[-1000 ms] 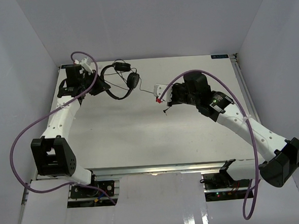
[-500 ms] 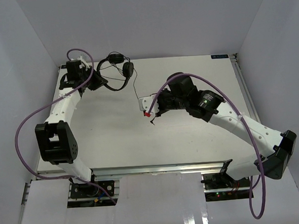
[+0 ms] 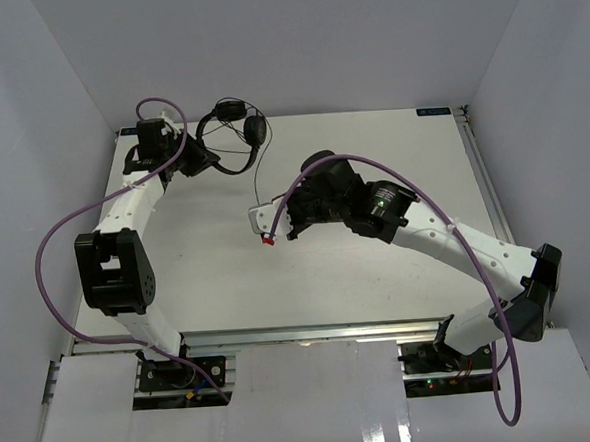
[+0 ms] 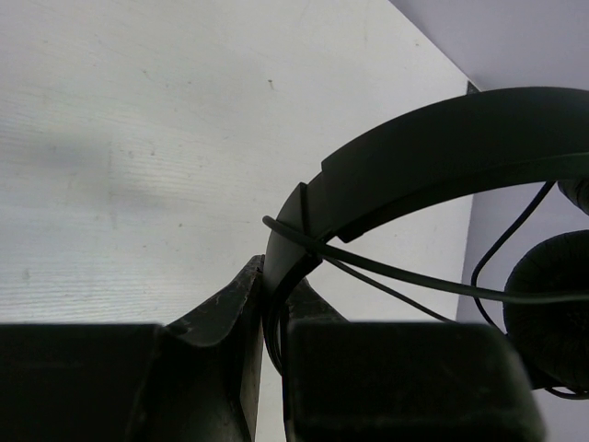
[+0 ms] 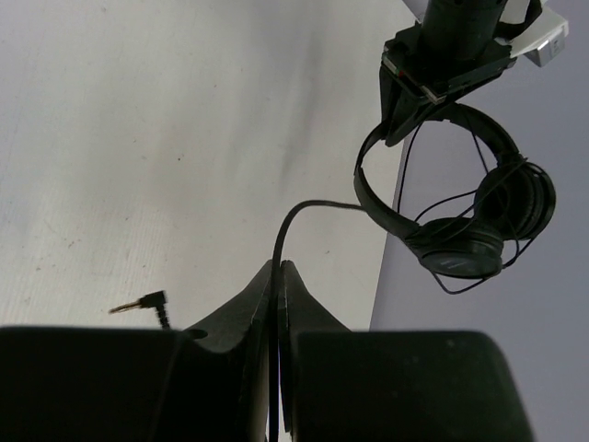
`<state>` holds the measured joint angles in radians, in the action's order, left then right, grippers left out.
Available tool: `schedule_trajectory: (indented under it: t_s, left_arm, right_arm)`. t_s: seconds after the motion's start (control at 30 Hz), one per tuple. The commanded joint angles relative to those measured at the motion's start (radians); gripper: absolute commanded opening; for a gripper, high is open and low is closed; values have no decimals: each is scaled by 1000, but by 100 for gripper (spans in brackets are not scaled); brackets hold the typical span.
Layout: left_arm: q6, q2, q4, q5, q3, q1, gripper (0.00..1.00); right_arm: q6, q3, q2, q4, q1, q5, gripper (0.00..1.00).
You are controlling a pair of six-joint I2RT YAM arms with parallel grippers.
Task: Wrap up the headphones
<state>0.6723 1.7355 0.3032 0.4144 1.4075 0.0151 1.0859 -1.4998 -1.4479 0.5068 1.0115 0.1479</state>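
Note:
The black headphones (image 3: 232,137) hang at the back left, off the table. My left gripper (image 3: 193,159) is shut on their thin headband (image 4: 405,157). An earcup (image 4: 552,304) and strands of cord lying across the band show in the left wrist view. The thin cord (image 3: 260,178) runs from the earcups down to my right gripper (image 3: 264,226), which is shut on the cord (image 5: 293,221) near its free end. The plug (image 5: 147,302) dangles just left of the right fingers. The right wrist view also shows the headphones (image 5: 460,241) held by the left gripper (image 5: 446,57).
The white table (image 3: 371,146) is walled by grey panels at the back and on both sides. Thick purple robot cables (image 3: 51,246) loop off both arms. A metal rail (image 3: 312,332) runs along the near edge.
My right gripper has moved left and nearer with the cord, drawing it out from the headphones. My left gripper has shifted the headphones slightly towards the back wall.

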Motion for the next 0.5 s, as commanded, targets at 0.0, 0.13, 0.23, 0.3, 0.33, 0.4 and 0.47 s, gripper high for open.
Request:
schedule_trajectory:
  t_s: [0.0, 0.13, 0.23, 0.3, 0.33, 0.4, 0.47]
  left_arm:
    - [49, -45, -95, 144, 6, -3, 0]
    - [36, -79, -105, 226, -28, -14, 0]
    - [39, -108, -115, 274, -56, -15, 0]
    - [47, -119, -118, 277, -59, -48, 0]
    - [59, -118, -120, 271, -56, -50, 0]
    - [91, -112, -137, 256, -53, -52, 0]
    - [139, -104, -160, 248, -51, -52, 0]
  right_arm:
    - [-2, 15, 29, -28, -33, -33, 8]
    - [-36, 12, 60, -32, -135, 29, 8]
    - [-41, 33, 85, -29, -197, 63, 8]
    - [-44, 53, 101, -24, -205, 82, 8]
    - [-46, 56, 106, -16, -205, 107, 8]
    - [-55, 59, 110, 4, -204, 152, 8]
    - [-64, 64, 110, 15, -195, 175, 8]
